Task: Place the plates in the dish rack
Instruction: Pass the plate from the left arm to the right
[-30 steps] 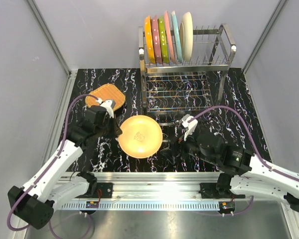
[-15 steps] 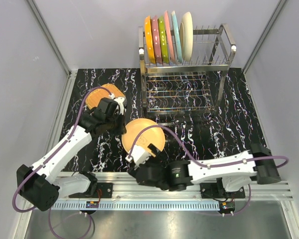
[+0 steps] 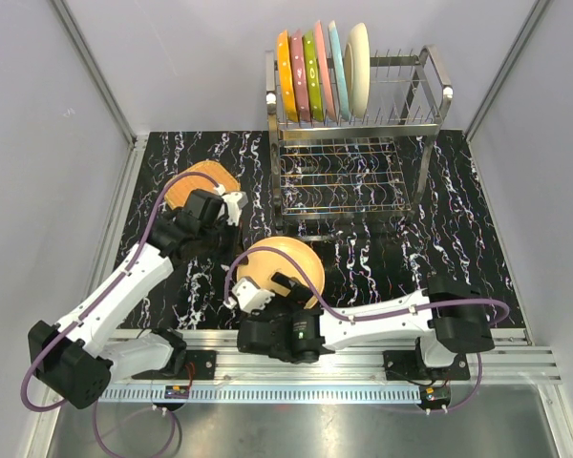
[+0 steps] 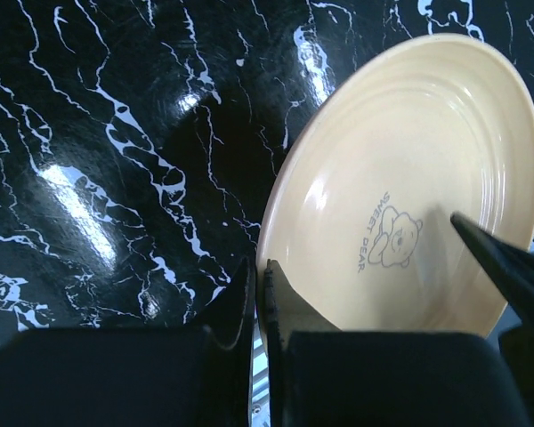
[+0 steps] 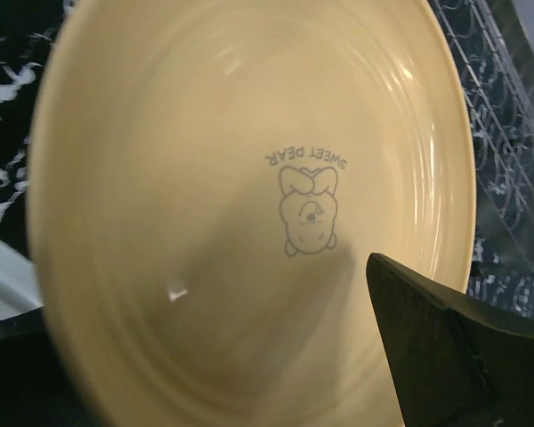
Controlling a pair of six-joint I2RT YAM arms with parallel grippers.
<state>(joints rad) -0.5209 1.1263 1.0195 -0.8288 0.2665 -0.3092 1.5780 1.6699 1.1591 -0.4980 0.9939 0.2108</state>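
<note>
Plate (image 4: 400, 222) rim half-hidden between pinching left fingers (image 4: 236, 307) — right fingers (image 5: 427, 356) spread, one cut off.

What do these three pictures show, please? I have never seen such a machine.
You see two robot arms bolted at the table's near edge: the left arm and the right arm. One picture looks down from above. The other two come from a small camera on each wrist. The left gripper is shut on the rim of a tan plate with a bear drawing. The right gripper is open close to that plate, not gripping it. An orange-brown tray lies on the black marbled table. Behind, the steel dish rack holds six plates upright.
</note>
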